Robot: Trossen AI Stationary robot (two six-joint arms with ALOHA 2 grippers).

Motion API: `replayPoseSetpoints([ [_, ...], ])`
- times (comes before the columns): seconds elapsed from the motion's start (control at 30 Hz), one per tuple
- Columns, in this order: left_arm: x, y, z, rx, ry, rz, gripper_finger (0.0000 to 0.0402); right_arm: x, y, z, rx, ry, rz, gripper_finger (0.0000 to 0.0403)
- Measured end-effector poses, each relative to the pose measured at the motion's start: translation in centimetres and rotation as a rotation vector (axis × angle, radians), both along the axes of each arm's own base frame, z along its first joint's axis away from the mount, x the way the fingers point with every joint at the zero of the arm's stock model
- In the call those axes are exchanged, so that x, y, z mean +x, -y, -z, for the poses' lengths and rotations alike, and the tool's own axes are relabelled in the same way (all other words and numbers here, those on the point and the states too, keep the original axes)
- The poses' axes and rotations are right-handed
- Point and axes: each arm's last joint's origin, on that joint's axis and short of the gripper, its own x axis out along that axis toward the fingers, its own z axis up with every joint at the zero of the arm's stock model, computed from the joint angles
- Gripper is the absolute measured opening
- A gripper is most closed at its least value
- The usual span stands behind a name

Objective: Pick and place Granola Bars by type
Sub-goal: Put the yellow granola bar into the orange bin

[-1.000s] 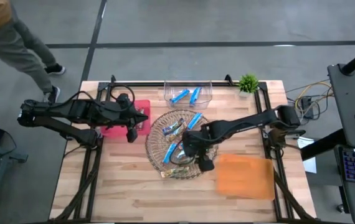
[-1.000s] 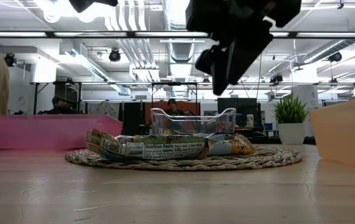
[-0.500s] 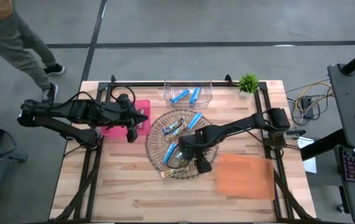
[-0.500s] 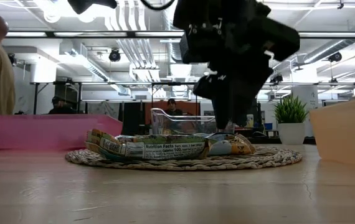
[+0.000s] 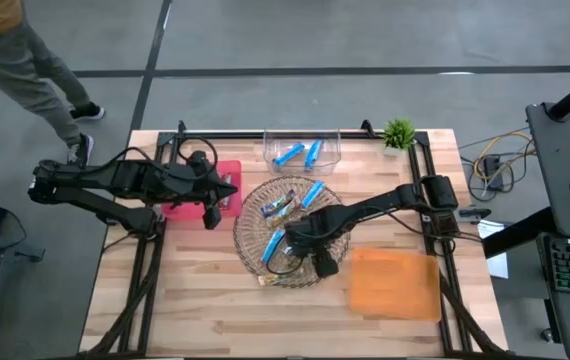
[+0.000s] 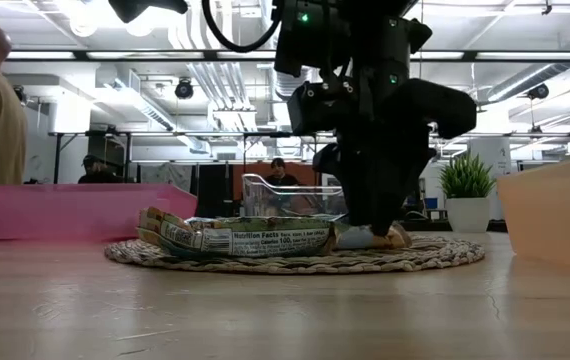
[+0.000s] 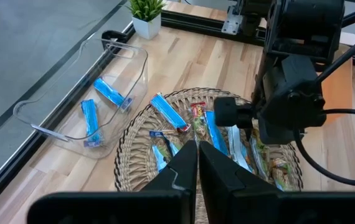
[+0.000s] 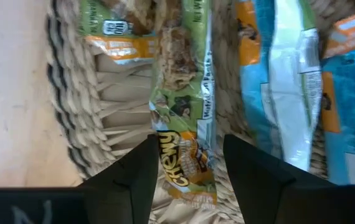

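Right wrist camera first: the word "CHEWY" reads across a green-wrapped bar [image 8: 184,118] lying on the wicker tray [image 8: 81,118], and the right jaws [image 8: 187,165] stand wide, one finger either side of that wrapper, not yet closed on it. Just beside it lies a blue-and-silver bar [image 8: 289,81]. From worktop height, "Nutrition Facts" is legible on a wrapper [image 6: 265,240] at the tray's front (the smaller print is too fine to read).

From above, the right gripper [image 5: 300,240] is down inside the wicker tray [image 5: 250,215], toward the side nearest the orange bin [image 5: 395,283]. Blue bars [image 5: 310,193] lie scattered across the tray, and two more blue bars [image 5: 300,154] sit in the clear tub [image 5: 302,147] at the worktop's far edge. The tray's rim nearly touches that tub, while open wood runs along the near edge.

The left gripper [image 7: 197,163] hovers near the pink bin [image 5: 190,190], its jaws narrow, almost touching, holding nothing.

The wooden worktop [image 5: 185,300] is pale planks inside a black frame, with a small potted plant [image 5: 399,132] at the far corner. A person [image 5: 25,60] walks the grey floor beyond the left arm, and the low view looks into an open office hall with ceiling ducts.
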Motion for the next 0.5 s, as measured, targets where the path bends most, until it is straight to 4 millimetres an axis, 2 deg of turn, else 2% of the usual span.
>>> replayPoseSetpoints([
  [0.5,0.01,0.0,0.0,-0.001,0.0,-0.001,0.0,-0.21,-0.23,0.34,-0.002,-0.009,-0.01,0.0171],
])
